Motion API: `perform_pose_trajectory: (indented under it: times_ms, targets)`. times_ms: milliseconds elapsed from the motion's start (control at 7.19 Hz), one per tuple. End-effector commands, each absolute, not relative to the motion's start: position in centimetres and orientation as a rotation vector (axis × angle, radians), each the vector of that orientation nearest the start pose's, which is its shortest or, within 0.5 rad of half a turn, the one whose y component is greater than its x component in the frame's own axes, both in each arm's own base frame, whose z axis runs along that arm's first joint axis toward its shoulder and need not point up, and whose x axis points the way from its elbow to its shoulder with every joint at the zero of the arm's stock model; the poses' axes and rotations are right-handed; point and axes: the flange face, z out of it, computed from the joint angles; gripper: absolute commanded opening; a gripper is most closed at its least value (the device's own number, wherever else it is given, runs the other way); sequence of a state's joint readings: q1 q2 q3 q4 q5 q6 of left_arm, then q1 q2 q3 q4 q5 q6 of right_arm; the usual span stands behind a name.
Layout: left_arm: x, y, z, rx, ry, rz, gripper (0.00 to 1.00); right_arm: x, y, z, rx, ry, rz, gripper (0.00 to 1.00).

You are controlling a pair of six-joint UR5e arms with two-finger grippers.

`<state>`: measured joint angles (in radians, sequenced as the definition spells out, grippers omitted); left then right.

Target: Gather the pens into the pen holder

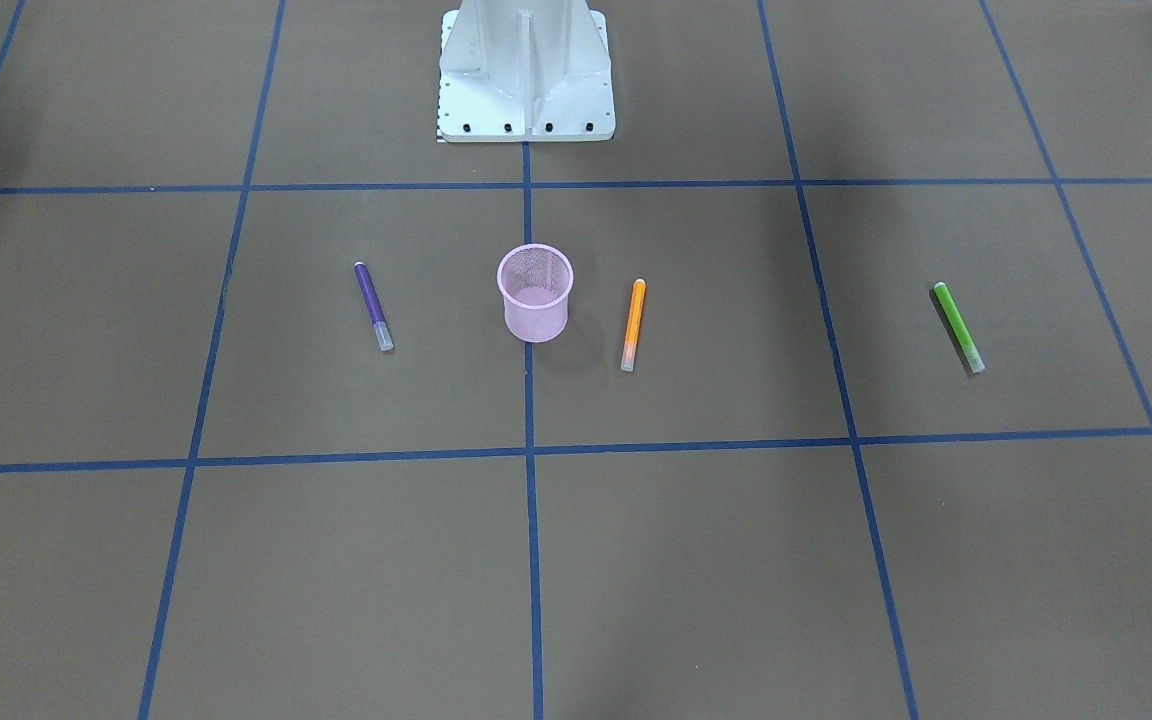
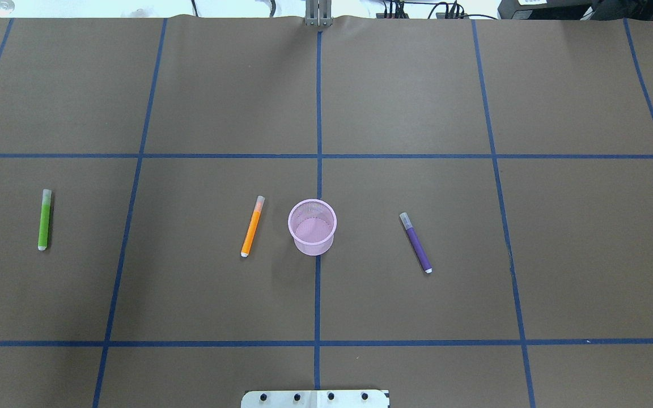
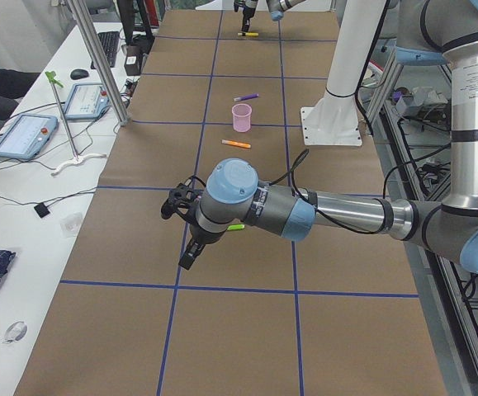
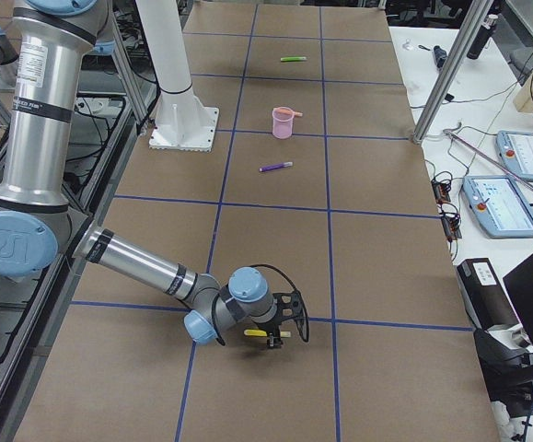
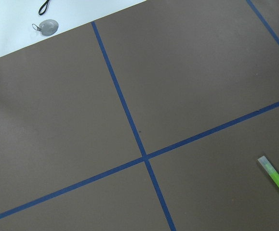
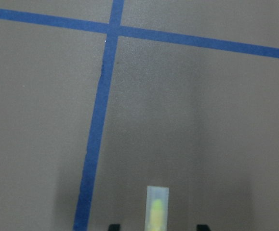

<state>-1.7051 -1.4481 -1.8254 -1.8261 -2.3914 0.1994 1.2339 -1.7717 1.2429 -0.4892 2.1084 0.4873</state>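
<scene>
Near the table's left end the left arm is stretched high over the brown paper-covered table (image 2: 219, 85), with its black left fingers (image 3: 187, 252) held above the surface. Only the side camera catches them, so I cannot tell whether they are open or closed. Next comes the bright green pen with a clear cap (image 2: 45, 220), lying flat with its cap toward the table's far edge, well apart from the other pens. In the left side view that arm's wrist hides part of it. Toward the middle lies the orange pen with a clear cap (image 2: 252, 226), just beside the small round pink wire-mesh pen holder (image 2: 312, 226) — not touching it. The holder stands upright on the blue tape line (image 2: 319, 113) running down the table's middle, straight out from the white robot base (image 2: 315, 398). On its other side, a little farther off, the purple pen with a clear cap (image 2: 415, 242) lies aslant. Near the table's right end the pale yellow pen with a clear cap (image 6: 157, 207) lies flat, and the right fingers (image 6: 113, 227) are spread open — one tip on each side of it, neither touching.
</scene>
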Motion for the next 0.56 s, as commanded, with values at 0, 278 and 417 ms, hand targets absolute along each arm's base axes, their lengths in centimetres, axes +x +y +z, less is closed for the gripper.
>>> perform_pose_trajectory:
  times_ms: [0, 278, 417]
  targets:
    - [-12.04, -44.27, 55.78, 0.496, 0.739, 0.221, 1.00, -5.01, -38.76, 80.03, 0.277, -0.694, -0.008, 0.38]
    - [-12.04, -44.23, 55.82, 0.501, 0.738, 0.222, 1.00, -5.02, -38.80, 79.94, 0.280, -0.695, -0.010, 0.00]
    - [-11.97, -44.25, 55.82, 0.500, 0.739, 0.223, 1.00, -5.10, -38.98, 79.51, 0.291, -0.698, -0.022, 0.00]
